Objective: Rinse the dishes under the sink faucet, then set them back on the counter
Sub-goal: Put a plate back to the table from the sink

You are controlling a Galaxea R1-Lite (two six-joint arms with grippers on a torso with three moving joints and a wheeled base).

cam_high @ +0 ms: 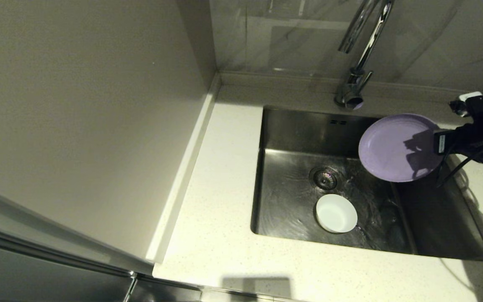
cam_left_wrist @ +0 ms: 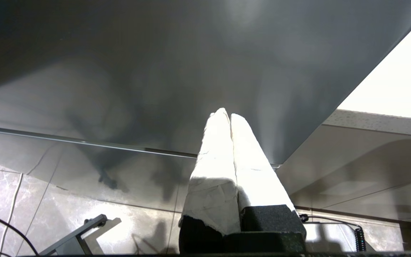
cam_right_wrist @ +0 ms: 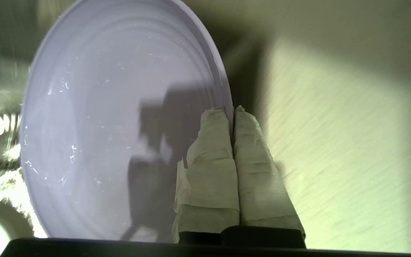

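Note:
The lilac-purple plate (cam_high: 398,147) hangs tilted over the right part of the steel sink (cam_high: 296,130), below and right of the chrome faucet (cam_high: 359,54). My right gripper (cam_high: 438,144) is shut on its right rim. In the right wrist view the taped fingers (cam_right_wrist: 209,153) pinch the plate (cam_right_wrist: 112,135) at its edge, and droplets speckle its face. The small white bowl (cam_high: 336,213) sits upright on the wet sink floor, just in front of the round drain (cam_high: 324,178). The cream-beige plate is out of view. My left gripper (cam_left_wrist: 227,116) is shut on nothing, parked low beside a cabinet.
The speckled counter (cam_high: 224,176) frames the basin on the left, front and right. A tall grey panel (cam_high: 82,117) rises at the left. Water ripples across the sink floor. A cable from my right arm hangs over the sink's right edge.

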